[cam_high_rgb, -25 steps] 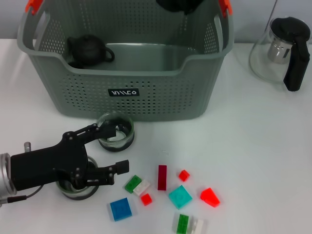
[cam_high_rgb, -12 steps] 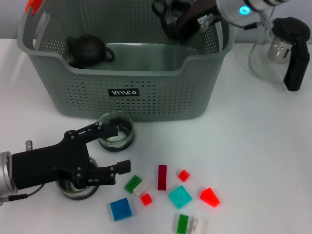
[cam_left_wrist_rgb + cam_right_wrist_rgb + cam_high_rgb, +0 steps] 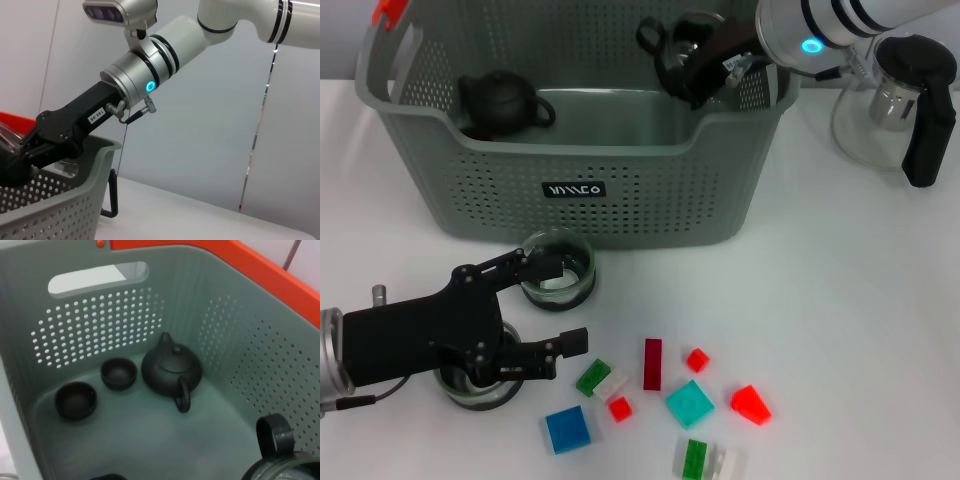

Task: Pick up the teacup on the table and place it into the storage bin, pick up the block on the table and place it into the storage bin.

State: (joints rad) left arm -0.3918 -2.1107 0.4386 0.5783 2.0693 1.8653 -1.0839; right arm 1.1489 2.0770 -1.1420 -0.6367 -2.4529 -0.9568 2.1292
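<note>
In the head view my right gripper (image 3: 705, 58) hangs over the back right corner of the grey-green storage bin (image 3: 620, 205), shut on a glass teacup (image 3: 672, 38) with a black handle. The right wrist view shows that teacup (image 3: 278, 446) above the bin's floor (image 3: 150, 440). Two more glass teacups stand on the table: one (image 3: 558, 272) before the bin, one (image 3: 472, 388) under my left arm. My left gripper (image 3: 565, 304) stands open between them, holding nothing. Several coloured blocks lie at the front, among them a dark red block (image 3: 652, 363) and a blue block (image 3: 567, 429).
A black teapot (image 3: 500, 103) sits in the bin's left part. The right wrist view shows that teapot (image 3: 171, 371) beside two small black cups (image 3: 119, 373). A glass kettle (image 3: 898, 100) with a black handle stands right of the bin.
My right arm has come down into view with the glass teacup, lowering over the bin's back right corner. The left arm and the things on the table have not moved.
</note>
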